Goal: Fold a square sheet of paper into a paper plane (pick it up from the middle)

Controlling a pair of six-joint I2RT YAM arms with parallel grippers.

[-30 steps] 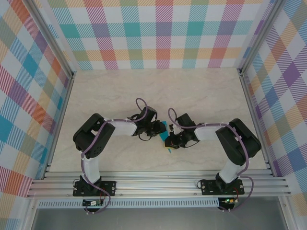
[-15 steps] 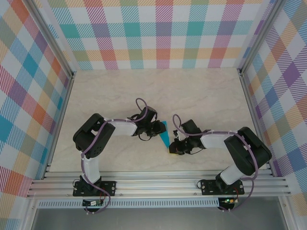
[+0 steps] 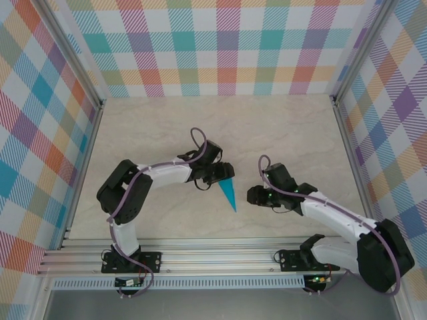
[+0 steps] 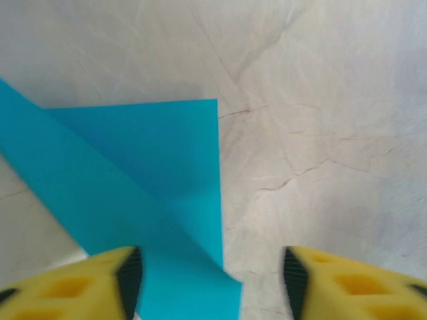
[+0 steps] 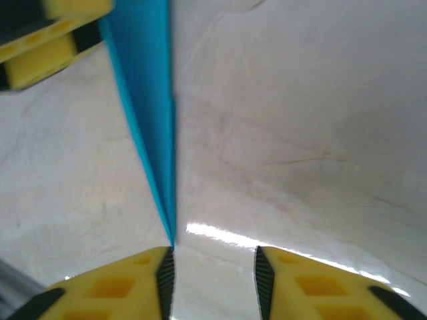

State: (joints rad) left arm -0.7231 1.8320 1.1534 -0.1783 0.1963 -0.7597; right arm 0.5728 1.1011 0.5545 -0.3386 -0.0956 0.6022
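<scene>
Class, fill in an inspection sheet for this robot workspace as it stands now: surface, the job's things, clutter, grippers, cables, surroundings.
Surface: pale marble-patterned tabletop.
Job's things: teal paper plane, a narrow folded dart lying on the table between the two arms, its tip toward the near edge.
Clutter: nothing seen.
Grippers: left gripper open, jaws apart over the dart's wide end; right gripper open, nothing between its jaws, the dart's tip just beside one finger.
Cables: purple cables looped along both arms, off the paper.
Surroundings: plaid walls on three sides; aluminium rail at the near edge.
</scene>
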